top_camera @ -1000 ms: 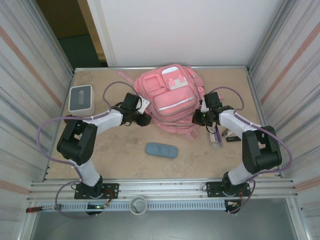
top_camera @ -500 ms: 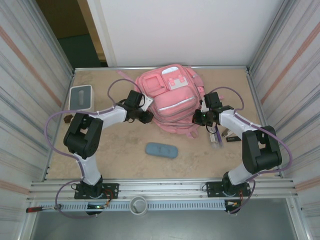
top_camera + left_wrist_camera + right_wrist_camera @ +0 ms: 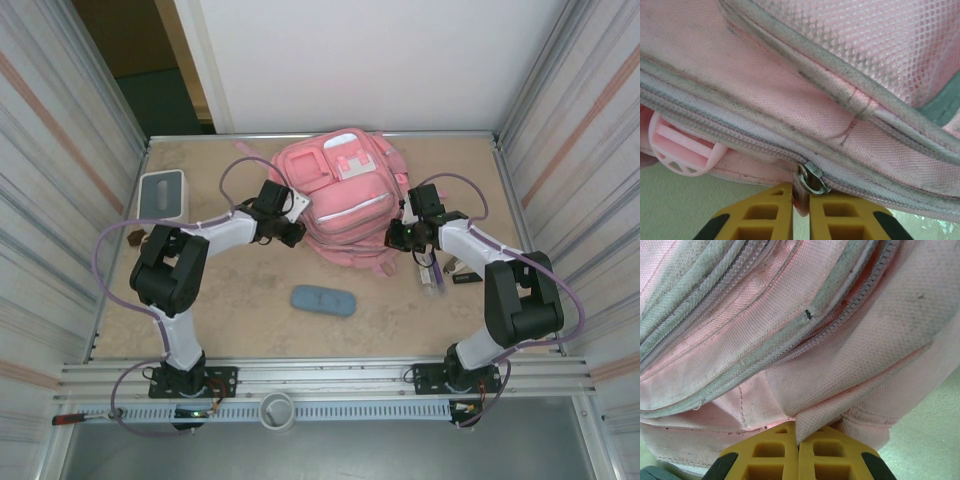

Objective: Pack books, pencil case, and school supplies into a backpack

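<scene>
The pink backpack (image 3: 338, 190) lies flat at the back middle of the table. My left gripper (image 3: 295, 231) is at its left edge. In the left wrist view, the yellow fingers (image 3: 765, 212) are closing on the pull tab hanging from the metal zipper slider (image 3: 812, 178). My right gripper (image 3: 394, 236) is at the bag's right edge, shut on a fold of pink fabric (image 3: 840, 410). The blue-grey pencil case (image 3: 323, 300) lies on the table in front of the bag. A purplish pen (image 3: 433, 276) and a short black piece (image 3: 463, 278) lie by the right arm. The books are out of view.
A white box with a grey top (image 3: 161, 196) stands at the back left. A small dark brown lump (image 3: 134, 238) lies near it. A pink plastic buckle (image 3: 680, 152) hangs beside the zipper. Ribbed walls close in both sides of the table (image 3: 240, 310).
My left gripper has moved in slightly against the bag's left edge and is closing its fingers on the zipper pull. The right arm has held still, gripping the fabric.
</scene>
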Available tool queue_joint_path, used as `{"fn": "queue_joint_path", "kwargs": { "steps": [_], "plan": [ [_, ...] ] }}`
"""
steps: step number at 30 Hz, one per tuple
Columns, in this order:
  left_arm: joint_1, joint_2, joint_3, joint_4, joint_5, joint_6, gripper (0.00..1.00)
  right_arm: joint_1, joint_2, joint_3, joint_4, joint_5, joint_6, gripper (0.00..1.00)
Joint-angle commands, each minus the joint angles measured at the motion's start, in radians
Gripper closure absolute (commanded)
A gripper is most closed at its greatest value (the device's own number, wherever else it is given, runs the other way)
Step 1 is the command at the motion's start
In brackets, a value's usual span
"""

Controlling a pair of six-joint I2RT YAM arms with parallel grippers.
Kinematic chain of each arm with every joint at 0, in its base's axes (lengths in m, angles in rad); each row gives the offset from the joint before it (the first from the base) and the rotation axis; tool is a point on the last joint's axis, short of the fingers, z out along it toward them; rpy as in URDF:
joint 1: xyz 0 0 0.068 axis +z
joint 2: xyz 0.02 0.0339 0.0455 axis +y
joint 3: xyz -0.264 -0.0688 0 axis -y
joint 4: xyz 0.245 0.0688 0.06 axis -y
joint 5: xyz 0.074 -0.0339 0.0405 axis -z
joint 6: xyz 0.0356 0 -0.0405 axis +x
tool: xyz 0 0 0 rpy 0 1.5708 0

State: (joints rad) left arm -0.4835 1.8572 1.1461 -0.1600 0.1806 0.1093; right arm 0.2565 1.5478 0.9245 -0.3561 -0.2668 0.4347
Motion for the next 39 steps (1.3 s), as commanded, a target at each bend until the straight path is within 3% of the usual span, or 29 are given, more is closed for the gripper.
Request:
{"fn": "queue_joint_path", "kwargs": {
  "steps": [1,17,39],
  "plan": [
    [0.003,0.001,0.028,0.01,-0.063,0.012,0.88,-0.021,-0.002,0.002,-0.05,0.022,-0.027,1.0],
    [0.089,0.019,0.094,-0.007,-0.105,-0.023,0.93,-0.068,-0.027,-0.022,-0.081,0.069,-0.022,1.0],
    [0.221,0.215,0.362,-0.164,-0.113,-0.183,0.92,-0.069,-0.031,-0.042,-0.064,0.036,-0.033,1.0]
  ]
}}
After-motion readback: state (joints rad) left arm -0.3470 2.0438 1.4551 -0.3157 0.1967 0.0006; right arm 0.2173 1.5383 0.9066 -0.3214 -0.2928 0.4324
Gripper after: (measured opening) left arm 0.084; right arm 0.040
